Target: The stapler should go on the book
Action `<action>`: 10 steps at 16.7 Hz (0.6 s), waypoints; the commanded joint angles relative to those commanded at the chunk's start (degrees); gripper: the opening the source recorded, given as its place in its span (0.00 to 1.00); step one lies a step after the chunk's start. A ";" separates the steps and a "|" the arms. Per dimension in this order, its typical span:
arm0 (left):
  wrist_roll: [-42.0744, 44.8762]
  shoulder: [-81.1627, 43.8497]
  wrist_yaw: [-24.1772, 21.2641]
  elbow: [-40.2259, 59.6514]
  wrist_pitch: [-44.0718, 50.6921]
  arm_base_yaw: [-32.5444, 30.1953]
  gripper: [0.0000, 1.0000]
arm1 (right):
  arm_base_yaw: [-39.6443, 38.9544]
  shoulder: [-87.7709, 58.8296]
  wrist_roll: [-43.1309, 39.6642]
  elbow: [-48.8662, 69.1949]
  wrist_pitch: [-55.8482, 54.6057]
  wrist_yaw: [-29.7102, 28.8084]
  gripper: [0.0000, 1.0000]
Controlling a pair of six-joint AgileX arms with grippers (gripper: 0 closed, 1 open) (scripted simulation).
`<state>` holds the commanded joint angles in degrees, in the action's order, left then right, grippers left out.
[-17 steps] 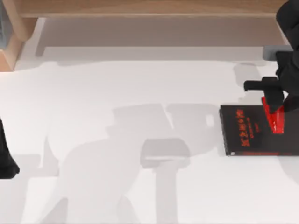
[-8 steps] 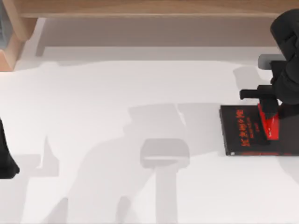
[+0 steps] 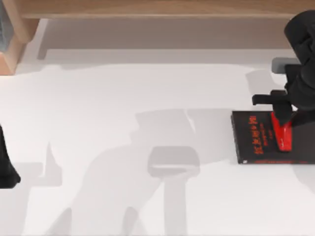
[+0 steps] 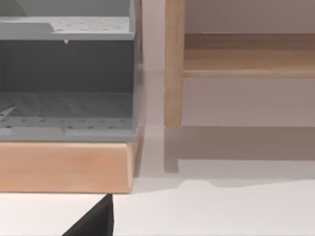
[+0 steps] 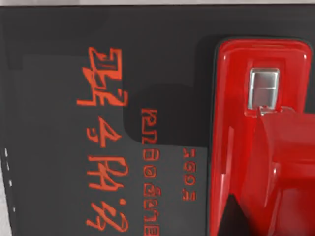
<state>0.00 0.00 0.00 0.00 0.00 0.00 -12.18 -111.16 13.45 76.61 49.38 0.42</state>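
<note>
Right pincer (image 3: pixel 282 114) gripping stapler (image 3: pixel 284 136), on book (image 3: pixel 251 142)

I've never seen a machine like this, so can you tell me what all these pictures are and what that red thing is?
This is a pretend, computer-drawn robot with two arms at a white table. One picture looks down from above. The other two come from little cameras on each arm's wrist.

On the table's right side lies a flat black book with red letters. A shiny red stapler sits on it. The right end effector, the arm's grabbing part, is at the stapler's far end, above the book. The right wrist camera shows the stapler and the book up close. I can't tell whether it is gripping.

The left arm waits at the table's left edge. Its wrist camera looks at a wooden shelf.
</note>
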 joint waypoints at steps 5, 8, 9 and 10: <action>0.00 0.00 0.00 0.00 0.00 0.00 1.00 | 0.00 0.00 0.00 0.00 0.00 0.00 0.83; 0.00 0.00 0.00 0.00 0.00 0.00 1.00 | 0.00 0.00 0.00 0.00 0.00 0.00 1.00; 0.00 0.00 0.00 0.00 0.00 0.00 1.00 | 0.00 0.00 0.00 0.00 0.00 0.00 1.00; 0.00 0.00 0.00 0.00 0.00 0.00 1.00 | 0.00 0.00 0.00 0.00 0.00 0.00 1.00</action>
<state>0.00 0.00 0.00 0.00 0.00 0.00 -12.18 -111.16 13.45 76.61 49.38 0.42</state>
